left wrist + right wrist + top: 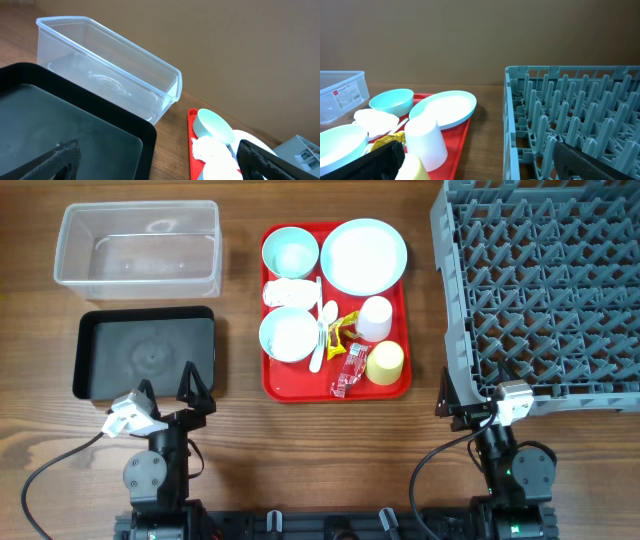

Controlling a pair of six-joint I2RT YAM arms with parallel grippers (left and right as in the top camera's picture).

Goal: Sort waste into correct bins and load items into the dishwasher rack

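Waste [350, 370] and dishes [363, 255] all sit on the red tray [268, 385], nothing yet in tub [62, 250], black tray [145, 355] or rack [540, 280], left hand [167, 385] and right hand [468, 402] wide, empty.

Tally coming in: crockery, waste and containers, all being counted now.

On crockery I'm counting two pale bowls [290, 250] [289, 335], one light-blue plate [363, 256] and two cups, one pale cup [374, 319] and one yellow cup [385, 363]. Two white utensils [319, 345] are lying together, too close to tell spoon from fork. Waste is showing as one crumpled white napkin [285, 292] and two wrappers, one yellow wrapper [345, 328] and one red-and-clear wrapper [350, 370]. Bins are coming in at two, one clear tub [137, 248] and one black tray [147, 355]. One red tray [402, 388] and one grey rack [545, 280] are rounding it out.
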